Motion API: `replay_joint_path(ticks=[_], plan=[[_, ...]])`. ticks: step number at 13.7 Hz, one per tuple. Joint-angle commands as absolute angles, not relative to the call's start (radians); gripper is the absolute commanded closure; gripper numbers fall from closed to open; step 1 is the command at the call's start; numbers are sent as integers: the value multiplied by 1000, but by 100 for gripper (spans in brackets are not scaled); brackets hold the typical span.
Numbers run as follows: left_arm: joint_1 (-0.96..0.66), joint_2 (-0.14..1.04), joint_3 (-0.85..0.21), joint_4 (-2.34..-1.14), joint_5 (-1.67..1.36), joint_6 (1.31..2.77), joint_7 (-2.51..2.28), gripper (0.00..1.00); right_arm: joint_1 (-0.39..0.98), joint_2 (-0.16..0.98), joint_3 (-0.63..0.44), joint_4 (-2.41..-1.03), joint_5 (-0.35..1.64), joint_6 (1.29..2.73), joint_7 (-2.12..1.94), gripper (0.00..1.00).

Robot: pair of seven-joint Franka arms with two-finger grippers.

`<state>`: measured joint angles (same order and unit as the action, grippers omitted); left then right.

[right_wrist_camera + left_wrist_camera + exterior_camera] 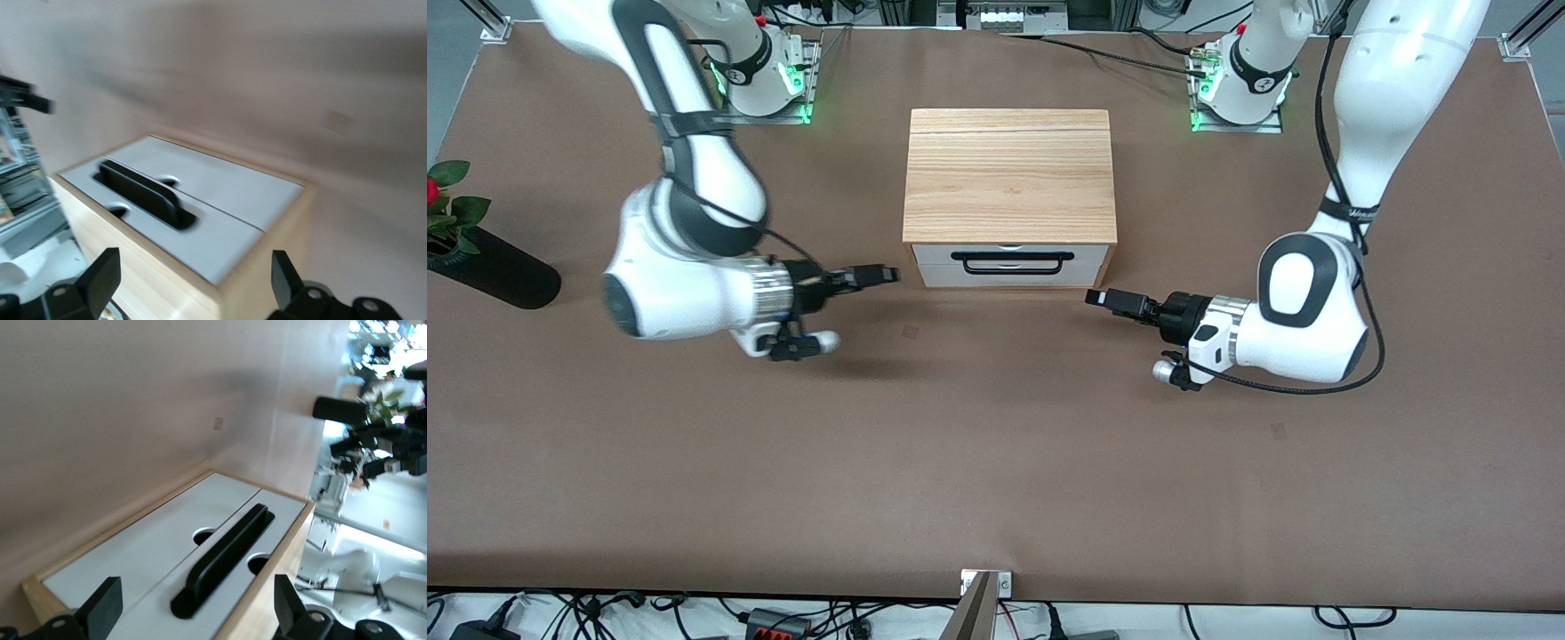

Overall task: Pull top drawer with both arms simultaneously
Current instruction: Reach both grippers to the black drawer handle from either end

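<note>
The light-wood box stands mid-table with its drawers shut. The top drawer has a white front and a long black bar handle. My right gripper is open and empty, high over the table beside the box's front corner at the right arm's end. My left gripper is open and empty, high over the table in front of the box's other front corner. The left wrist view shows the top drawer and handle between my open fingers. The right wrist view shows the drawer and handle.
A second white drawer front sits under the top one. A dark vase with a plant lies at the table edge at the right arm's end; it also shows in the left wrist view. Both arm bases stand along the table's back edge.
</note>
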<state>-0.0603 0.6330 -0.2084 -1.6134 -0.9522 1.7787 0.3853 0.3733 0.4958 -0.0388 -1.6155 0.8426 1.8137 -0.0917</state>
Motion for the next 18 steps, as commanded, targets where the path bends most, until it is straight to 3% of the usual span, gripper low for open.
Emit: replay_joint_path(ticks=[1, 6, 9, 11, 14, 16, 18], plan=[[-55, 721, -215, -1603, -1084, 1692, 520, 0, 376, 523, -46, -1644, 1025, 1830, -240, 0], [-104, 762, -215, -1652, -1190, 1657, 603, 0, 416, 577, -46, -1787, 1475, 1884, -636, 0], [-118, 775, -216, -1651, -1192, 1625, 614, 9, 451, 589, -45, -1847, 1632, 1881, -744, 0], [-118, 773, -216, -1651, -1190, 1614, 617, 20, 463, 589, -46, -1859, 1641, 1881, -749, 21], [-117, 775, -215, -1652, -1193, 1617, 698, 40, 465, 598, -46, -1868, 1641, 1879, -779, 28], [-117, 782, -215, -1654, -1195, 1618, 747, 46, 465, 603, -46, -1888, 1643, 1868, -827, 28], [-117, 787, -215, -1654, -1196, 1623, 805, 54, 472, 603, -44, -1899, 1641, 1868, -844, 38]])
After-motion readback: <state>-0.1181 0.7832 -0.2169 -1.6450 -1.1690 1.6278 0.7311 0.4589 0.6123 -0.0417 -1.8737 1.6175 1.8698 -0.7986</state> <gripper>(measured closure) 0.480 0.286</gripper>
